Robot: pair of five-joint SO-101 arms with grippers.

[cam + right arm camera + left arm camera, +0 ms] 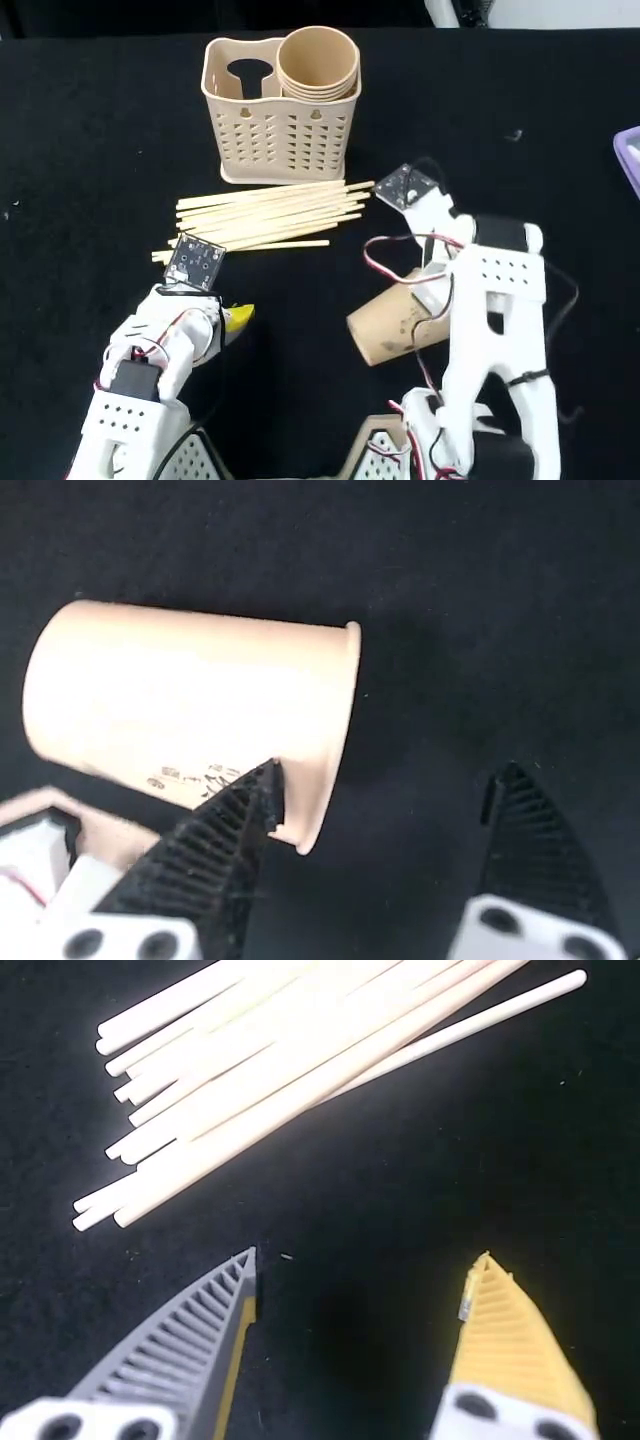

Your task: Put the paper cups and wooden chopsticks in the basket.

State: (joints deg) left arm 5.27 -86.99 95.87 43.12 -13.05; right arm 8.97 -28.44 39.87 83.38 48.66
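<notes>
A beige basket (268,135) stands at the back of the table, with a stack of paper cups (318,62) in its right compartment. A pile of wooden chopsticks (270,215) (290,1070) lies just in front of it. My left gripper (367,1260) is open, hovering a little short of the pile's near ends; its yellow finger (238,318) shows from above. One more paper cup (392,326) (190,715) lies on its side under the right arm. My right gripper (392,768) is open, one black finger (235,825) overlapping the cup's wall near its rim, the other beside the mouth.
The table is covered in black cloth. A purple object (630,155) sits at the right edge. The basket's left compartment (245,78) holds no cups. Both arm bases take up the front edge.
</notes>
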